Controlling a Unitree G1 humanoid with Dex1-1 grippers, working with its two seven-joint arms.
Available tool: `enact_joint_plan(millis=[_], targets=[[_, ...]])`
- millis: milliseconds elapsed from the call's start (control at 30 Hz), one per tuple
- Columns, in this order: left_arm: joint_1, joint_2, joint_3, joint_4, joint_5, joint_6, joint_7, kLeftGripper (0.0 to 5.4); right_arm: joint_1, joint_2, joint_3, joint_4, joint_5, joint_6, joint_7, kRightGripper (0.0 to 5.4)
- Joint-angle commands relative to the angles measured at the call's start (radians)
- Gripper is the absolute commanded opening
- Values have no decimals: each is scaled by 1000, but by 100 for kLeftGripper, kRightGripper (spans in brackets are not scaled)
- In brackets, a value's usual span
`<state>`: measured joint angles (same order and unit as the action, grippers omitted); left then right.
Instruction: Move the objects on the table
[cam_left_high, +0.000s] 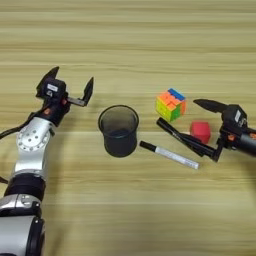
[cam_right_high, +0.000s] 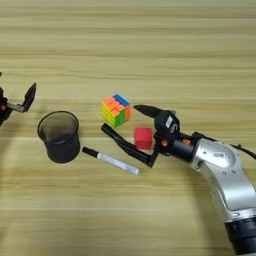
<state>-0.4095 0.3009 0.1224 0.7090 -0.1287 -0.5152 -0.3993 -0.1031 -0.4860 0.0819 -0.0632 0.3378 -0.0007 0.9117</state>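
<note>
A multicoloured puzzle cube (cam_left_high: 171, 104) sits right of centre on the table (cam_left_high: 125, 40). Just below and to its right is the small red cube (cam_left_high: 200, 131). My right gripper (cam_right_high: 143, 135) is open around the red cube, with one finger beyond it and the other on the near side. The near finger is at the end of the black marker (cam_left_high: 182, 137), which lies aslant. A thin white pen (cam_left_high: 170, 155) lies in front of the marker. The black mesh cup (cam_left_high: 118, 130) stands upright at centre left. My left gripper (cam_left_high: 70, 85) is open, up and to the left of the cup, holding nothing.
</note>
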Motion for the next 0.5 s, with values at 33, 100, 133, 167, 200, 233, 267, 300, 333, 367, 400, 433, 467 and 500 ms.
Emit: enact_joint_plan(millis=[33, 100, 133, 167, 200, 233, 267, 300, 333, 367, 400, 433, 467, 500], targets=[[-11, -1, -33, 46, 20, 5, -53, 540, -16, 8, 5, -8, -5, 13, -5, 537], [-16, -9, -42, 70, 17, 11, -80, 540, -14, 10, -1, -20, 15, 22, 1, 537], [-18, -11, -44, 75, 10, 18, -98, 540, -13, 9, -5, -24, 21, 25, 3, 537], [-19, -15, -47, 76, -2, 28, -124, 540, -13, 7, -8, -27, 21, 26, 2, 537], [-16, -17, -52, 73, -12, 37, -155, 540, -13, 5, -11, -30, 23, 29, 1, 537], [-12, -17, -60, 72, -12, 37, -177, 540, -12, 4, -14, -34, 26, 31, 1, 537], [-10, -14, -67, 74, -6, 35, -191, 540, -12, 4, -15, -39, 29, 35, 1, 537], [-7, -11, -75, 77, 3, 32, -204, 540, -11, 3, -18, -44, 34, 38, 2, 537], [-6, -8, -82, 83, 15, 25, -212, 540, -10, 2, -19, -49, 39, 40, 4, 537], [-5, -6, -88, 90, 24, 16, -218, 540, -9, 2, -21, -53, 43, 41, 6, 537], [-5, -6, -92, 94, 26, 13, -228, 540, -9, 1, -22, -56, 46, 43, 7, 537], [-4, -7, -94, 96, 22, 13, -240, 540, -9, 1, -23, -59, 49, 46, 7, 537], [-1, -9, -98, 92, 19, 13, -252, 540, -9, 0, -25, -62, 51, 48, 8, 537], [4, -12, -104, 85, 18, 11, -264, 540, -9, -2, -28, -64, 53, 49, 9, 537]])
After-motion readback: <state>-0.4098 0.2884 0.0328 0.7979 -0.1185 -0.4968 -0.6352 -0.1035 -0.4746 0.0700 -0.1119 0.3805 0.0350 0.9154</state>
